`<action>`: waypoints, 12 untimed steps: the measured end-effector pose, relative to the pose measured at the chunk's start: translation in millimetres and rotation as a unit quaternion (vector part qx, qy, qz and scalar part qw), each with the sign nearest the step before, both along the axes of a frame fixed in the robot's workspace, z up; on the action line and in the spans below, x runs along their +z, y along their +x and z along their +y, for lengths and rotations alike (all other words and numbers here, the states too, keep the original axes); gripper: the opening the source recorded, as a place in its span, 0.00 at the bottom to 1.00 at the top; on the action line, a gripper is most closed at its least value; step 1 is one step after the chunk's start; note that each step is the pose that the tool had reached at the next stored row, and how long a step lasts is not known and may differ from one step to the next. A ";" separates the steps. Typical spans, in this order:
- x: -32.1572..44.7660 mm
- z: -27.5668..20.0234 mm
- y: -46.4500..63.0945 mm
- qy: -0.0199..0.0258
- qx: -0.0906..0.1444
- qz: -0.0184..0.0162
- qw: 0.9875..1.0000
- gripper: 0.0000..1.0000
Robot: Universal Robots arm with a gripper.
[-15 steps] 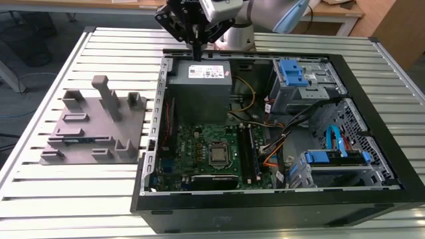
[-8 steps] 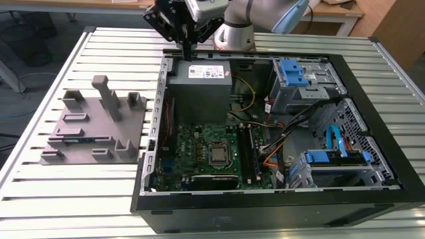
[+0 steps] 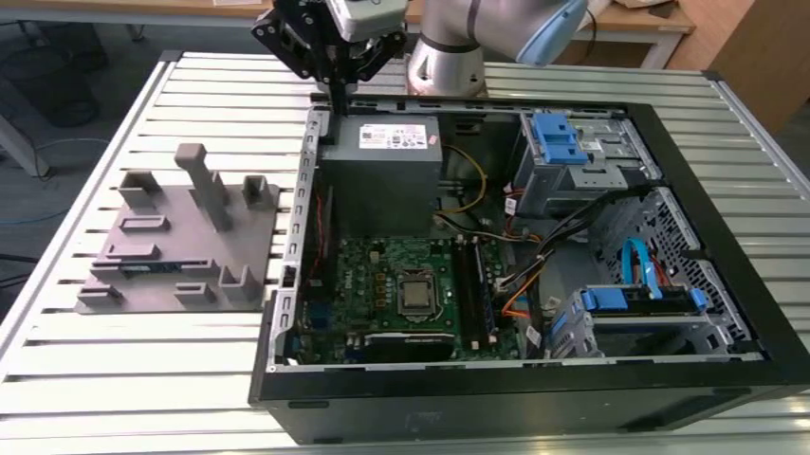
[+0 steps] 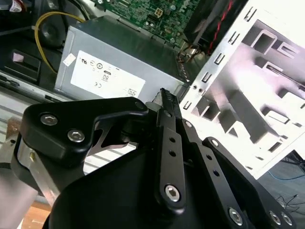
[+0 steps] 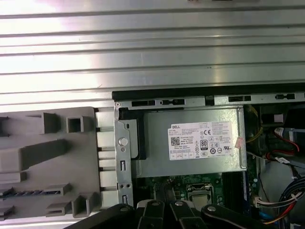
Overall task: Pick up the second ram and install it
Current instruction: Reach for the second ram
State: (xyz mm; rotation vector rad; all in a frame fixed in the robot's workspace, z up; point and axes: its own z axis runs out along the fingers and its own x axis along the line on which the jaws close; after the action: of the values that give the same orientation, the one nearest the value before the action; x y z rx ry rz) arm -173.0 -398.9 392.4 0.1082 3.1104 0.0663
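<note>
Pincer (image 3: 340,106) is hanging above the back corner of the open computer case (image 3: 506,391), right over the case's edge beside the grey power supply (image 3: 386,180). In the second wrist view its black fingers (image 4: 166,98) are drawn together into a narrow point, and nothing is showing between them.

The second ram (image 3: 142,268) is lying outside the case, well apart from the pincer. It is sitting as a dark strip in a low slot of the grey holder block (image 3: 165,248), which is resting on the ribbed metal tabletop (image 3: 127,379) just beside the case's wall. In the first wrist view the same strip (image 5: 24,192) is showing in the holder (image 5: 47,157), next to the case's perforated metal frame.

Inside the case, the green motherboard (image 3: 367,284) is lying flat below the power supply, with the long black slot rails (image 3: 471,284) running along its side.
</note>
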 end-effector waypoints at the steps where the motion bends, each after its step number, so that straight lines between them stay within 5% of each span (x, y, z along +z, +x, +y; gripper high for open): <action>1: 0.0 0.0 -2.3 0.000 0.000 0.000 1.000 0.11; 12: -0.1 0.0 -33.7 0.000 0.000 0.000 1.000 0.11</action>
State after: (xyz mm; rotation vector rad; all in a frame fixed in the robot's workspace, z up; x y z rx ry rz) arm -206.7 -398.8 392.3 0.1084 3.1104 0.0662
